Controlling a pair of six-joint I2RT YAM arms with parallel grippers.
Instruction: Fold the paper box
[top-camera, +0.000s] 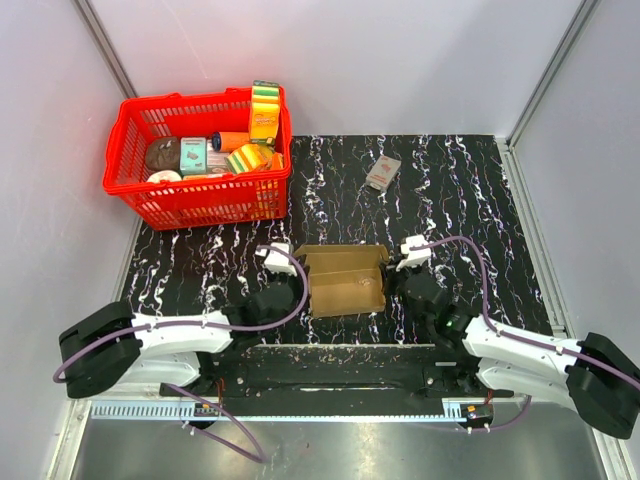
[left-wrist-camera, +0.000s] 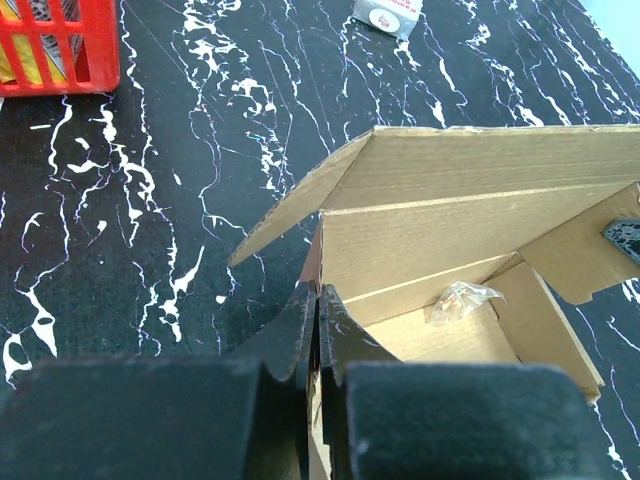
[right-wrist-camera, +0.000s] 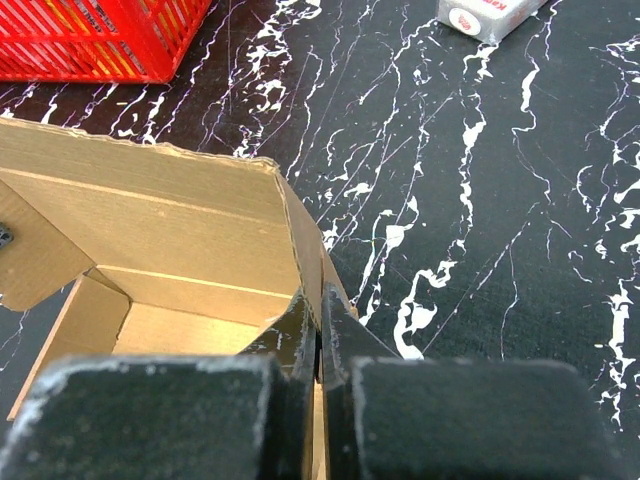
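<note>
The paper box (top-camera: 345, 280) is plain brown cardboard, partly raised, lying open-topped on the mat between both arms. Its back flap (left-wrist-camera: 470, 165) stands tilted away from the inside, and a small clear plastic bag (left-wrist-camera: 460, 298) lies on its floor. My left gripper (left-wrist-camera: 318, 297) is shut on the box's left side wall, with the thin cardboard edge pinched between the fingers. My right gripper (right-wrist-camera: 320, 300) is shut on the right side wall (right-wrist-camera: 300, 235) in the same way. In the top view the left gripper (top-camera: 298, 285) and right gripper (top-camera: 392, 280) flank the box.
A red basket (top-camera: 210, 195) full of groceries stands at the back left. A small grey-and-red packet (top-camera: 382, 172) lies on the black marbled mat (top-camera: 470, 220) behind the box. White walls enclose the table on three sides.
</note>
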